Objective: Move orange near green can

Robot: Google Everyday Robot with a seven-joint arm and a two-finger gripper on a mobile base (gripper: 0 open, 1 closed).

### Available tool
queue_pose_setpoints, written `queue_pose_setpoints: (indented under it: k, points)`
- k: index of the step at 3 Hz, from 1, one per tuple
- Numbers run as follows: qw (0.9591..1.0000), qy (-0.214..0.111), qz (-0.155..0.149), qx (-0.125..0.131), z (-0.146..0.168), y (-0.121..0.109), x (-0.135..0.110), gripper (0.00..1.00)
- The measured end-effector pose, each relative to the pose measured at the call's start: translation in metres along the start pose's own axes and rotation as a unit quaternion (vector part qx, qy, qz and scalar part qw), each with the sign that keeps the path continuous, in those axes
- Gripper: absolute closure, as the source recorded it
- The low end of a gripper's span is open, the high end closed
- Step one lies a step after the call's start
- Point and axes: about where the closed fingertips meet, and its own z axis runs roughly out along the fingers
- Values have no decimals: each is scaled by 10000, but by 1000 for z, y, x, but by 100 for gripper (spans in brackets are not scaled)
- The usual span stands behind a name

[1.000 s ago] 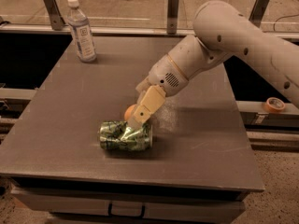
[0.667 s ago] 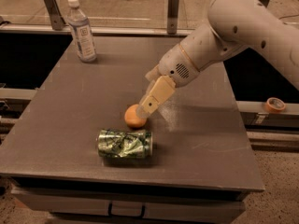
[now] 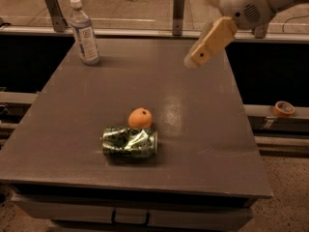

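Observation:
The orange point(image 3: 140, 118) sits on the grey table point(image 3: 203, 129), touching or almost touching the far side of the green can point(image 3: 129, 141). The can is dented and lies on its side near the table's front edge. My gripper point(image 3: 191, 61) hangs in the air at the upper right, well above and behind the orange, holding nothing. The white arm reaches in from the top right corner.
A clear plastic bottle point(image 3: 84, 33) stands upright at the table's back left corner. An orange tape roll point(image 3: 283, 108) lies on a ledge to the right of the table. A rail with metal posts point(image 3: 179, 13) runs behind the table.
My gripper has left the orange and risen up and to the right, away from the can. The orange now rests on the table beside the can.

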Motion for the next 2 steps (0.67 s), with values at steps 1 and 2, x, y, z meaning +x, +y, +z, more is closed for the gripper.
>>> queue_pose_setpoints:
  k: [1,2]
  points:
    - [9912,-17,-884,982,-69,-40,-35,0]
    - [9896,-68,-980,1049,-76,-42,-44,0]
